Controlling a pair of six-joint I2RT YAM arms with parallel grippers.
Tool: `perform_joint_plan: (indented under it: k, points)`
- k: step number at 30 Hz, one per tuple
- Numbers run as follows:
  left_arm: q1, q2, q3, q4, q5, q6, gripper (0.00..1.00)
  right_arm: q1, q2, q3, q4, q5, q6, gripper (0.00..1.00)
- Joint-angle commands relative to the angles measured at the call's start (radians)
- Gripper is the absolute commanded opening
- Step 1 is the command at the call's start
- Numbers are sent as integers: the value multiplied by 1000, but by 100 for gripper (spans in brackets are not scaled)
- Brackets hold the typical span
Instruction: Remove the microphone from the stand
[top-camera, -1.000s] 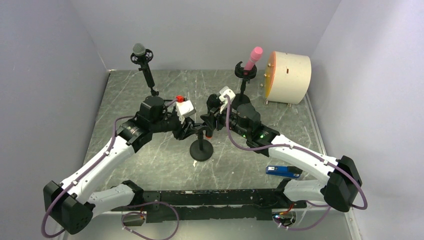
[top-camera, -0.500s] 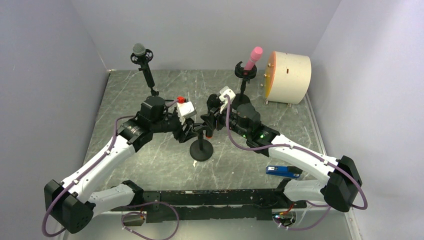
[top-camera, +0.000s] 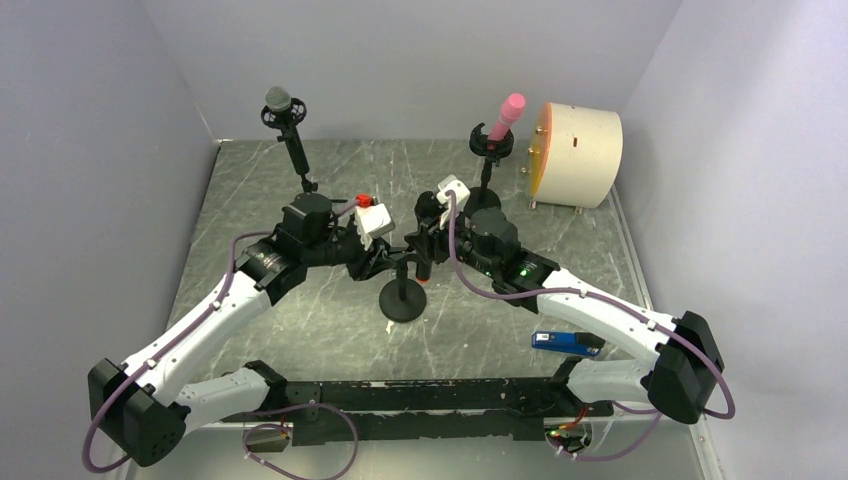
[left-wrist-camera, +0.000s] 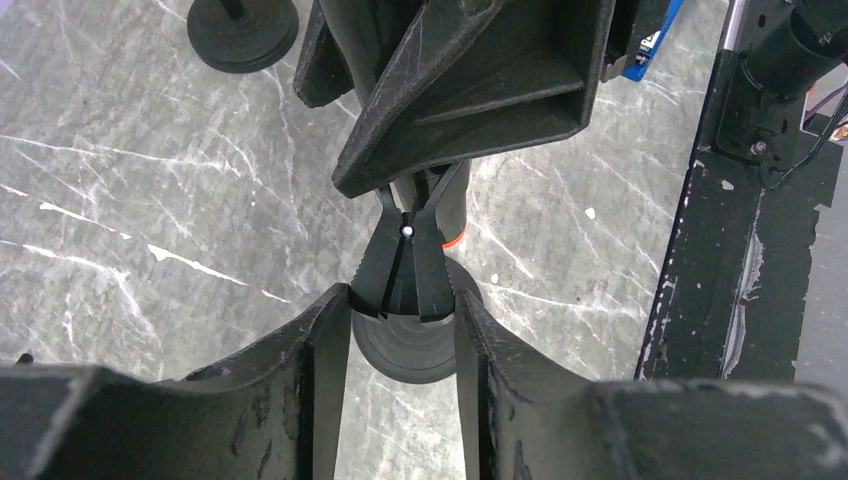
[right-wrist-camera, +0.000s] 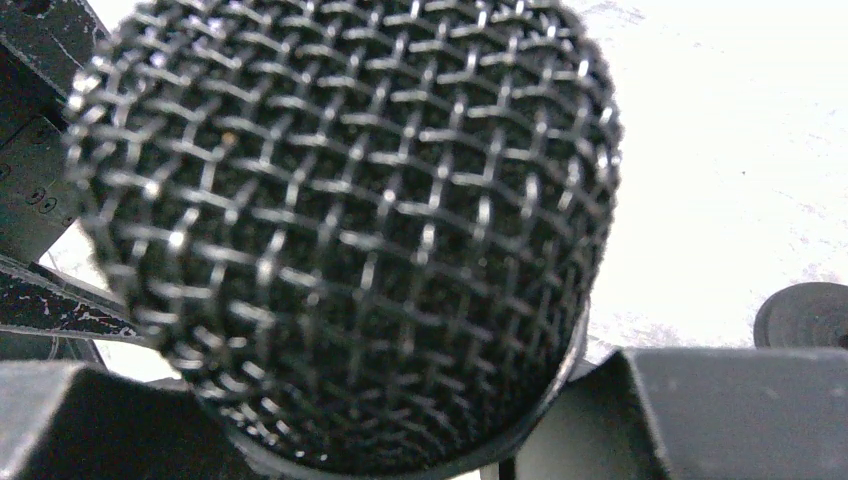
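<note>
Mid-frame, we find the microphone (right-wrist-camera: 340, 230) seated in its stand (top-camera: 403, 300). Right tool (right-wrist-camera: 390, 400) is clamped on it; left tool (left-wrist-camera: 400, 300) pinches the clip (left-wrist-camera: 405, 285). Risk: the stand topples onto the bench (top-camera: 250, 190) if the left hold slips.

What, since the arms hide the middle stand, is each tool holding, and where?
The right tool holds the microphone by its body; the left tool apparently clamps the stand's clip.

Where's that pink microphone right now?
In the overhead view, the pink microphone sits tilted in its own stand at the back right of the table, just left of the cream drum.
</note>
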Motion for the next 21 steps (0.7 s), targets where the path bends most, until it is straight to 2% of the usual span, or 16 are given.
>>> perform_joint_plan:
  k: [1,7,13,15,21]
  points:
    - [-8,12,16,-21,11,8,43,4,-19,35,36,17,22,20]
    - [-16,24,24,-38,2,8,32,5,-22,37,32,20,29,20]
    - [-19,47,41,-81,6,25,8,5,-23,33,34,20,35,20]
    - [-21,49,44,-91,-5,24,6,4,-22,37,25,22,33,20]
    - [-21,35,22,-111,-20,30,3,2,-46,43,-21,197,41,20]
